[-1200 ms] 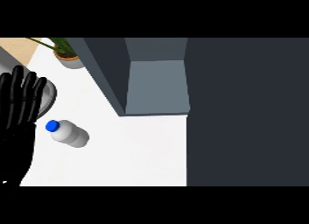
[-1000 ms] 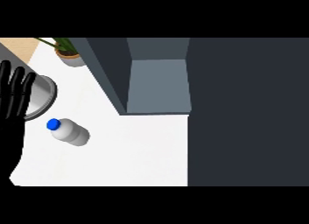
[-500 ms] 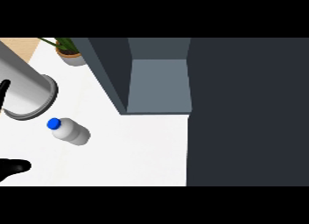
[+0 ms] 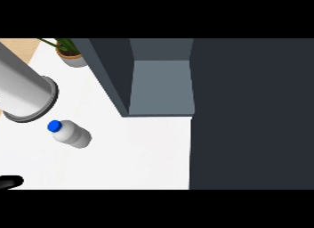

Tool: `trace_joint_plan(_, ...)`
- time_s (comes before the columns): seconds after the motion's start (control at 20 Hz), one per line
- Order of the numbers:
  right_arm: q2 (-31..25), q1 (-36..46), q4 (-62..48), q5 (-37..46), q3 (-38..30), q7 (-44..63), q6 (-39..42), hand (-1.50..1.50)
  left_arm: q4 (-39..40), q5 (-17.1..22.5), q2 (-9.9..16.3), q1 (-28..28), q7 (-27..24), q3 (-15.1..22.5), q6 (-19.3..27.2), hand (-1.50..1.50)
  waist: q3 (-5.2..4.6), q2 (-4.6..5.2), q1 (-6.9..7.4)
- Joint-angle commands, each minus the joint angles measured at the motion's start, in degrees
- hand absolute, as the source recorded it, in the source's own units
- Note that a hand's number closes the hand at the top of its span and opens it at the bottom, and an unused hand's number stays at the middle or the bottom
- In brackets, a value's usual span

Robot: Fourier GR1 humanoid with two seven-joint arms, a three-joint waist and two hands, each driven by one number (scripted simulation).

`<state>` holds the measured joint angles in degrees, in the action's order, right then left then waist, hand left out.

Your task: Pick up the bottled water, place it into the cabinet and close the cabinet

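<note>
The bottled water (image 4: 72, 134), white with a blue cap, stands upright on the white counter (image 4: 133, 156). Right of it and further back, the grey cabinet (image 4: 160, 87) stands open with nothing visible inside. A grey cylinder stands in the upper left corner, its base just above the bottle. Of my left hand (image 4: 3, 182) only black slivers show at the view's left edge, apart from the bottle. My right hand is out of view.
A potted plant (image 4: 70, 54) stands at the back left, beside the cabinet's left wall. A broad dark panel (image 4: 258, 113) fills the right side of the view. Bare counter stretches in front of the cabinet.
My left hand has slid left, almost out of view, and the grey cylinder has come into clear view at the upper left. The bottle has not moved.
</note>
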<state>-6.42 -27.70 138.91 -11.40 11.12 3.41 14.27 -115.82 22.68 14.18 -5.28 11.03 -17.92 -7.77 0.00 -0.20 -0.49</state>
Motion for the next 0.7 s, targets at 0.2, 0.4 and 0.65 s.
trace_joint_plan(0.2,-3.5,-10.9,12.3,-2.9,-0.4,0.0,2.5,-1.5,6.2,-0.8,0.1,0.2,0.4,-1.2,-0.8,-1.5,0.0,0.0,-0.42)
trace_joint_plan(0.4,-2.0,-14.1,13.3,3.1,5.2,-3.3,1.9,-1.5,18.7,-2.2,0.9,-0.6,-6.9,-2.8,-5.9,-1.5,-0.13,0.03,-1.17)
trace_joint_plan(0.65,-2.4,-19.5,9.6,5.0,5.8,-10.7,4.0,-1.5,28.9,-3.6,0.6,2.1,-10.1,-1.1,-9.1,-1.5,-0.07,0.01,-1.46)
